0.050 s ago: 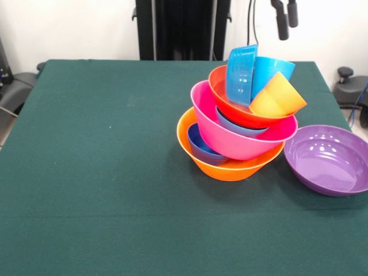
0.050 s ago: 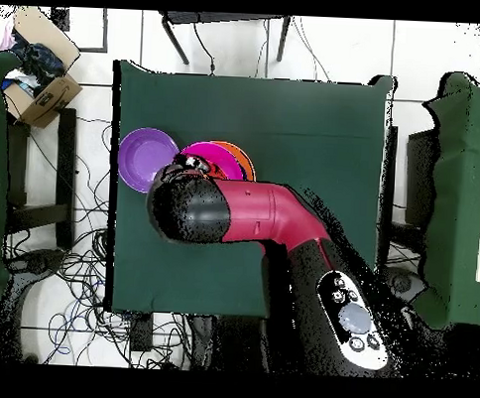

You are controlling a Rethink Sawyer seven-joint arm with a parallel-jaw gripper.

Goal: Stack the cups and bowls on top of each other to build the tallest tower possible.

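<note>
In the front view you see the gripper (image 1: 287, 20) at the top edge, near one o'clock from the picture's centre: two dark fingertips hang side by side with a narrow gap between them, holding nothing and touching nothing. The tower (image 1: 238, 123) stands below them, toward seven o'clock from the tips and clear of them. Its base is the large orange bowl (image 1: 230, 167) on the green table (image 1: 98, 161); a small dark blue bowl (image 1: 202, 147) lies inside it at its nine o'clock side. The large pink bowl (image 1: 233, 135) sits tilted in the orange one, a shallow light blue bowl (image 1: 241, 125) shows within it, and the wide red-orange bowl (image 1: 247, 112) rests above that. At the top you find a blue piece on edge (image 1: 241, 73), the light blue cup (image 1: 269, 72) behind it, and the yellow cup (image 1: 277, 96) tipped on its side at three o'clock of the pile. The wide purple bowl (image 1: 329, 159) rests alone on the table just beside the tower's base, at four o'clock from it. In the overhead view the red arm (image 2: 253, 215) covers most of the pile; only the purple bowl and slivers of pink and orange rims show beside it.
</note>
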